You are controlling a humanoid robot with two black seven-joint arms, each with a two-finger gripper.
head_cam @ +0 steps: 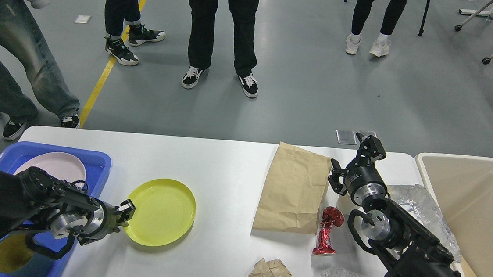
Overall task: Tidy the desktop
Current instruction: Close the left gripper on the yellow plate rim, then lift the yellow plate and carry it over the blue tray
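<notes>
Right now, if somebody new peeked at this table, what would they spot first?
Probably the bright yellow round plastic plate near the front left of the white desktop, with the left tool at its rim. Next, the flat brown paper bag right of the middle, with a shiny red crumpled wrapper beside its near right corner. The right tool hangs in the air just right of the bag.

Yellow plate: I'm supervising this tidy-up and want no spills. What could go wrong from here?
The left gripper meets the yellow plate only at its rim, so the plate may tip or slide when lifted. The blue tray already holds a pink plate, leaving little room. The right gripper hovers near the paper bag and could nudge it.
</notes>
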